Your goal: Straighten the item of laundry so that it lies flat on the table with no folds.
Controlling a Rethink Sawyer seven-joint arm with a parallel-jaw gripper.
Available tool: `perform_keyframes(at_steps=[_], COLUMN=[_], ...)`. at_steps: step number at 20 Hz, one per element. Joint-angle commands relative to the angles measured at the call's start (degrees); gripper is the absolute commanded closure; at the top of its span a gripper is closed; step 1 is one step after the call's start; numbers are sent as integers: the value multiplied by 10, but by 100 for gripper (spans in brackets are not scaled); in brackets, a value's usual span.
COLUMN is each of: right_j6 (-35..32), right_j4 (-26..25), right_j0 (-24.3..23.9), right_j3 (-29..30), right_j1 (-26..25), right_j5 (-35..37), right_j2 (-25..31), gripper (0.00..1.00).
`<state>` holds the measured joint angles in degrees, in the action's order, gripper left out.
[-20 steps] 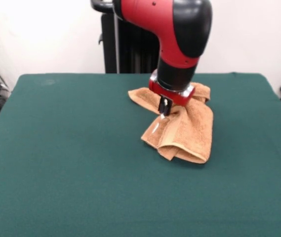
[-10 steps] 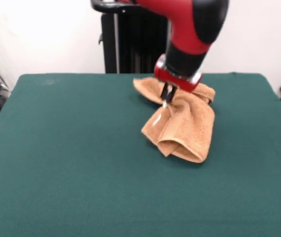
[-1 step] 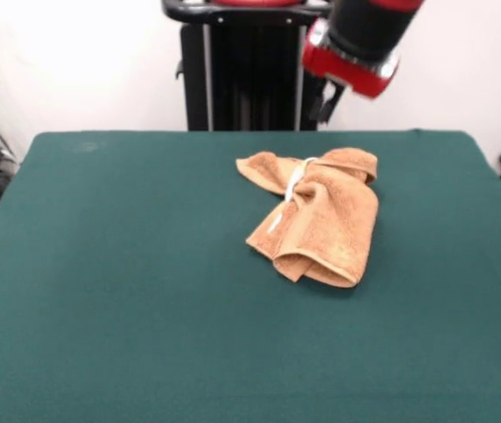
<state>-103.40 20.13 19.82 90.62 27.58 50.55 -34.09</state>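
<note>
Overhead, pincer (image 3: 325,104) empty above towel (image 3: 320,216)

A large table (image 3: 127,291) with a dark green cloth top is carrying one rumpled, folded orange-tan towel (image 3: 320,220), lying below the raised gripper (image 3: 327,104) and apart from its jaws.

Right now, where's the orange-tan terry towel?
In the front view, the rumpled orange-tan terry towel lies folded on the dark green felt table, right of centre toward the far edge, below the raised gripper, not touching it.
</note>
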Motion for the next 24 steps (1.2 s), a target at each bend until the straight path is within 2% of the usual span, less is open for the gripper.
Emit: perform_keyframes(at_steps=[1, 3, 8, 10, 11, 17, 24], right_j6=[-153, -146, -112, -98, -89, -62, -23], right_j4=[2, 6, 31, 33, 26, 17, -13], right_j0=[-5, -10, -50, -62, -69, -84, -106], right_j3=[-41, -34, 37, 57, 62, 82, 97], right_j1=[34, 39, 29, 30, 34, 66, 105], right_j5=[72, 62, -83, -114, -124, -157, -150], right_j2=[7, 15, 72, 88, 96, 114, 129], gripper=[100, 100, 100, 100, 0, 0, 0])
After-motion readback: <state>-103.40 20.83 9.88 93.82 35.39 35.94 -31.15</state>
